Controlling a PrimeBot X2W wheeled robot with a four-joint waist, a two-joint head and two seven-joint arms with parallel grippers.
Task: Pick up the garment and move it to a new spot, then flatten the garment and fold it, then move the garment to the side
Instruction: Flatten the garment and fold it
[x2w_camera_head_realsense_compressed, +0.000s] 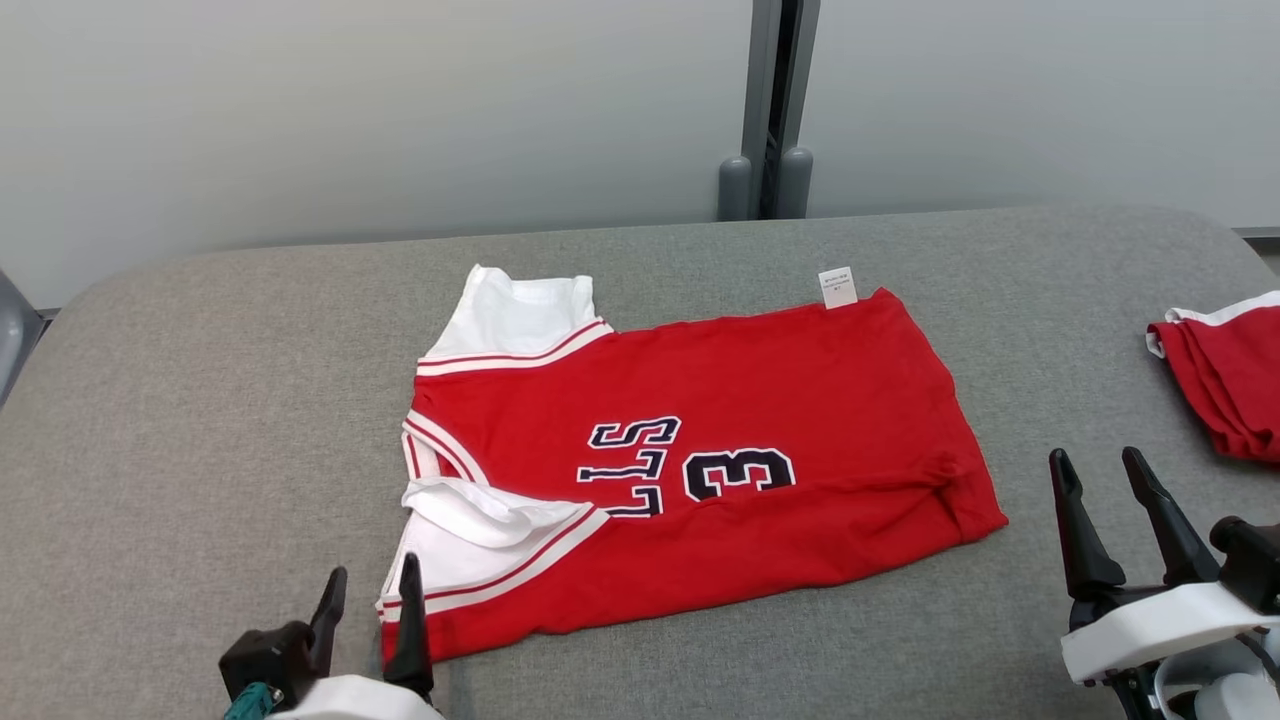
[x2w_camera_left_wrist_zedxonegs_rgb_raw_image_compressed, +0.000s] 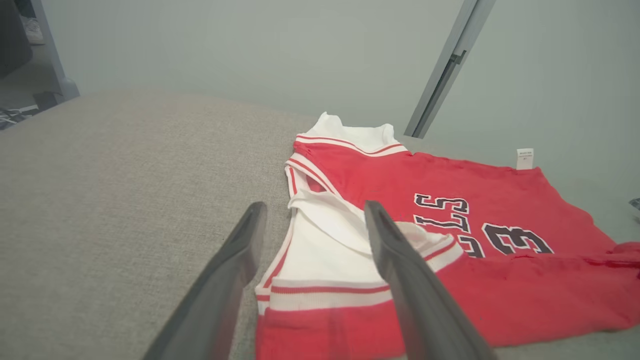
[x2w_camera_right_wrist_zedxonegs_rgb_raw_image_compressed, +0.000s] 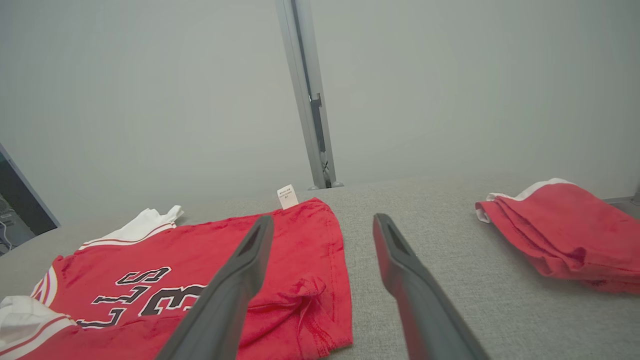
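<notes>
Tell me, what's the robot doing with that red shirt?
The robot is part-way through folding a red and white jersey on a grey padded table. The jersey lies sideways with its near edge folded over. Both tools are open and hold nothing: the left tool is at the shoulder end, the right tool beside the hem. Another red garment lies far right.

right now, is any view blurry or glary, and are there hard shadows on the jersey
Head view: even soft light, no glare, jersey lettering crisp, only faint shadow at its near edge. Left wrist view: left gripper soft-edged up close, wall hazy. Right wrist view: right gripper likewise soft, wall post leaning from the wide lens.
</notes>
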